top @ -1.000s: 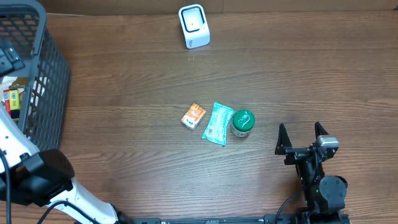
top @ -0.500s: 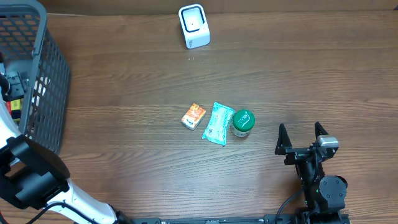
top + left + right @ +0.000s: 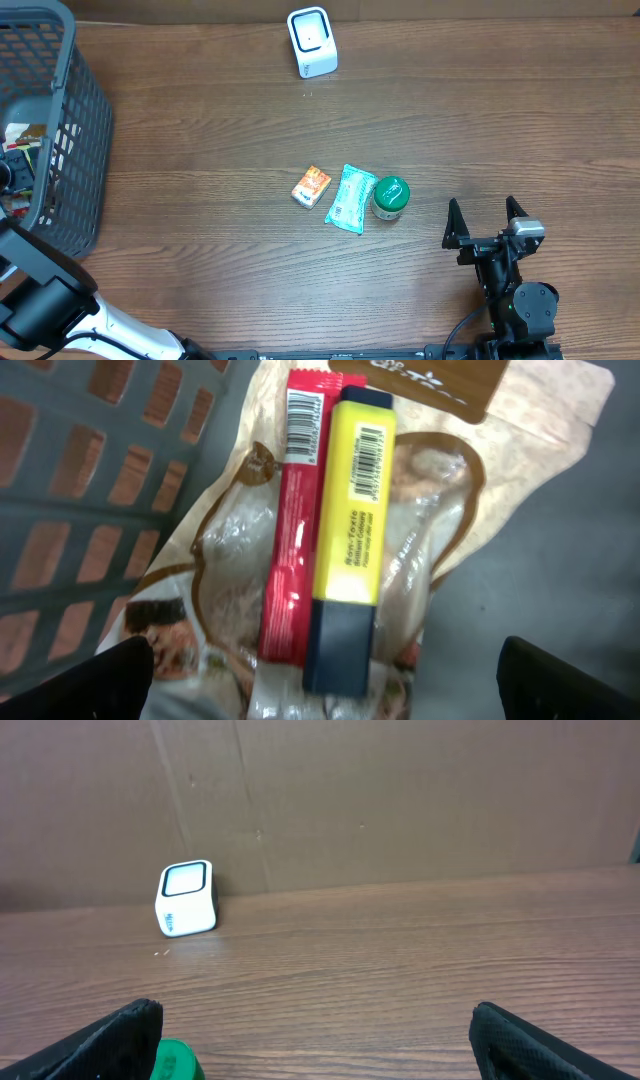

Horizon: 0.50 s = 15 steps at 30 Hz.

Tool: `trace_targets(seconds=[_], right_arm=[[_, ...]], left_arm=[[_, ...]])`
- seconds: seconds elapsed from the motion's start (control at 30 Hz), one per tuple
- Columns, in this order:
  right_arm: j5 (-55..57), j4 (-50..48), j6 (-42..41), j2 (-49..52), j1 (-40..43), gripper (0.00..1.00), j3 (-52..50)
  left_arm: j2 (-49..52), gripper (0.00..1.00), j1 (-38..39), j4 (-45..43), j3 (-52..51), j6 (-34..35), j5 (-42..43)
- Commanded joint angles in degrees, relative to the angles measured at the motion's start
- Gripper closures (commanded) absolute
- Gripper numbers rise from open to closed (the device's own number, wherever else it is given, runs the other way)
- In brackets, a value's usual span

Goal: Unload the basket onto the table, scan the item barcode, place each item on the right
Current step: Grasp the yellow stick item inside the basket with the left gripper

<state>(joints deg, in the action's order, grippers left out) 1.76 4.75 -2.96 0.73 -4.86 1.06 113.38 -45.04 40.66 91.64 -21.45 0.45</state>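
Left tool [image 3: 325,665] spread over basket stock; no item lifted, nothing scanned yet
The left tool hangs inside the grey plastic mesh basket [image 3: 72,140] at the left edge of the wooden desk [image 3: 500,120], fingers wide apart and empty, straddling a yellow highlighter pen [image 3: 355,510] that lies touching a slim red packet [image 3: 295,530], both on a clear brown-trimmed pouch [image 3: 440,520]; their barcodes face up, and the pen, centred between the fingers, is judged the intended pick. The right tool [image 3: 482,210] sits spread and empty at the near right, apparently parked out of the way. The white cube-shaped scanner [image 3: 311,42] stands at the far edge, well apart from the basket. An orange packet [image 3: 311,186], teal sachet [image 3: 350,198] and green-lidded jar [image 3: 391,197] lie mid-desk, untouched
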Motion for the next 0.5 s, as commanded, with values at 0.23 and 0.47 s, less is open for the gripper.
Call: trace_targets(seconds=[0.23,0.47], right_arm=[[0.09,-0.11,0.22,-0.55,0.07,0.0,-0.61],[0.09,-0.11,0.22,-0.55,0.07,0.0,-0.61]], left_arm=[[0.63,0.0,-0.33,-9.92,-4.33,0.52,7.13],[2.19,0.0,-0.37,-10.16,-2.99,3.04,7.06]])
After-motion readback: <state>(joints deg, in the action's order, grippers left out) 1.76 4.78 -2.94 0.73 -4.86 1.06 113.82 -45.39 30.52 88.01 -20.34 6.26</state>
